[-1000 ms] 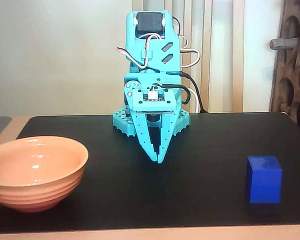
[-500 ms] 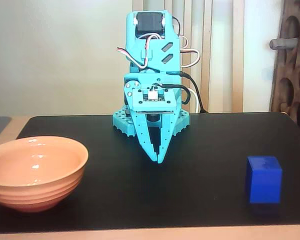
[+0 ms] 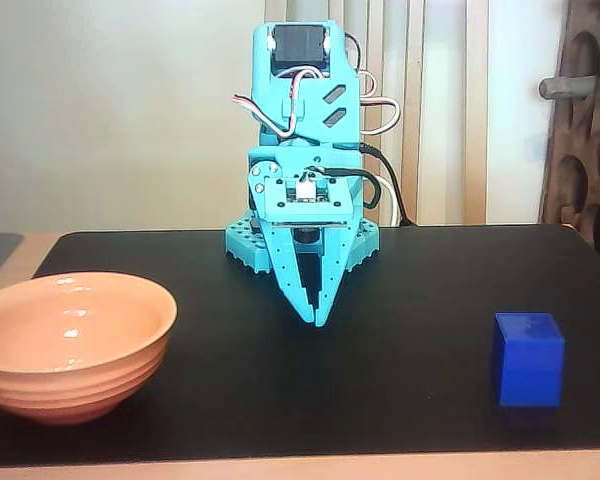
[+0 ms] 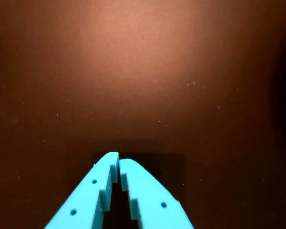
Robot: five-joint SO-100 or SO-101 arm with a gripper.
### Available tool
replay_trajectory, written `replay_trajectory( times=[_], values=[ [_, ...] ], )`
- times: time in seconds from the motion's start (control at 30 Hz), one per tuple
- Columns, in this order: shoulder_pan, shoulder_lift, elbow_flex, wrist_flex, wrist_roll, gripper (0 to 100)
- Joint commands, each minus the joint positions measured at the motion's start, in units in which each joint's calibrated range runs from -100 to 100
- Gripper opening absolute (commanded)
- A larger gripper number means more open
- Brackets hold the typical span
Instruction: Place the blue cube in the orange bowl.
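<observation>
One matte blue cube [image 3: 528, 360] sits upright at the lower right of the fixed view, a flat face toward the camera, on a black desk [image 3: 410, 290]. At lower left rests the glossy orange bowl [image 3: 70, 343], ridged below. Between them, at center, the turquoise plastic hand [image 3: 314, 320] points down, clenched and empty, tips meeting in the wrist view [image 4: 119, 163].

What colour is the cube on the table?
Deep blue; the blue cube shows best in the fixed view, at the right.
</observation>
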Motion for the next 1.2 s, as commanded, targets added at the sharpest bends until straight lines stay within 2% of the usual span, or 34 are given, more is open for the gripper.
replay_trajectory(
  times=[0.0, 0.8, 0.97, 1.17],
  values=[
    [0.29, -0.68, 0.63, 0.18, 0.28, 0],
    [0.29, -0.68, 0.63, 0.18, 0.28, 0],
    [0.19, -0.68, 0.63, 0.18, 0.28, 9],
    [0.19, -0.68, 0.63, 0.18, 0.28, 13]
  ],
)
